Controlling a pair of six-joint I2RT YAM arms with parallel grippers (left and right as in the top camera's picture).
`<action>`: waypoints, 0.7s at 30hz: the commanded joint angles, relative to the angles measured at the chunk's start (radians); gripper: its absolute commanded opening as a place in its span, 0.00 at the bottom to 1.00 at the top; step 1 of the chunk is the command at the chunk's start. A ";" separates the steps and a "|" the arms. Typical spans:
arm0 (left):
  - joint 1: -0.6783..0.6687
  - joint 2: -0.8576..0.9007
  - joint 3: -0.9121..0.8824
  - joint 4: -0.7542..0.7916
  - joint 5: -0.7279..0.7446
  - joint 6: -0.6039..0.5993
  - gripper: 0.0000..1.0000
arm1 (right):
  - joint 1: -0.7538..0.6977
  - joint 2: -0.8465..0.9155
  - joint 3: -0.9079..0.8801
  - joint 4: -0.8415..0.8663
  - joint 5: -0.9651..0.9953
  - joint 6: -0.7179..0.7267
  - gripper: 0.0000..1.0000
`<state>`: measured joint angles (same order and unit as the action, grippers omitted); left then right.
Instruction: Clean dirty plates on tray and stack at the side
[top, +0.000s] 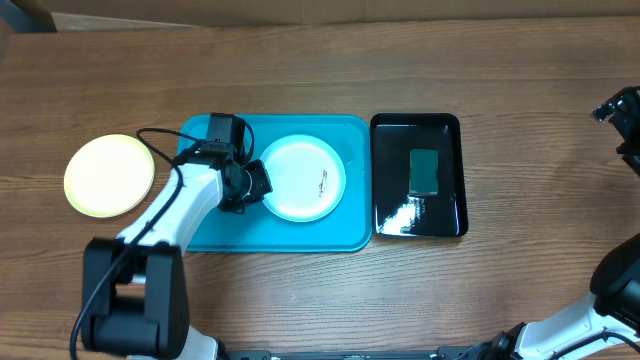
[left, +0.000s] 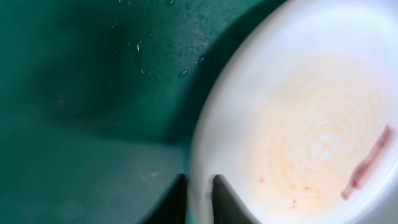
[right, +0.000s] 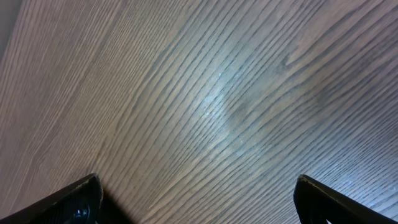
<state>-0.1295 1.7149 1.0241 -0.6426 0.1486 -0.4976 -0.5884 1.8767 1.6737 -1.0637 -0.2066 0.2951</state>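
Observation:
A white plate (top: 302, 178) lies on the turquoise tray (top: 215, 228). My left gripper (top: 255, 184) is at its left rim. In the left wrist view the plate's rim fills the narrow gap between the two dark fingers of the left gripper (left: 200, 200), which is shut on it. The white plate (left: 311, 124) carries a reddish-brown smear (left: 367, 165) and a faint orange film. A yellow-green plate (top: 108, 176) rests on the table left of the tray. My right gripper (right: 208, 202) hangs open over bare wood at the far right, holding nothing.
A glossy black tray (top: 390, 200) stands right of the turquoise tray, with a green sponge (top: 425, 171) in it. The right arm (top: 620, 115) is at the table's far right edge. Wooden tabletop (top: 540, 200) surrounds both trays.

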 joint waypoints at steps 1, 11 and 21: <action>0.003 0.047 0.021 0.034 0.023 0.054 0.38 | 0.001 -0.005 0.022 0.004 -0.005 0.008 1.00; 0.018 0.043 0.124 0.055 -0.045 0.263 0.51 | 0.001 -0.005 0.022 0.005 -0.005 0.008 1.00; 0.017 0.096 0.123 0.041 -0.061 0.278 0.51 | 0.001 -0.005 0.022 0.005 -0.005 0.008 1.00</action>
<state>-0.1162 1.7744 1.1347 -0.5957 0.0925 -0.2508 -0.5884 1.8767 1.6737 -1.0634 -0.2062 0.2951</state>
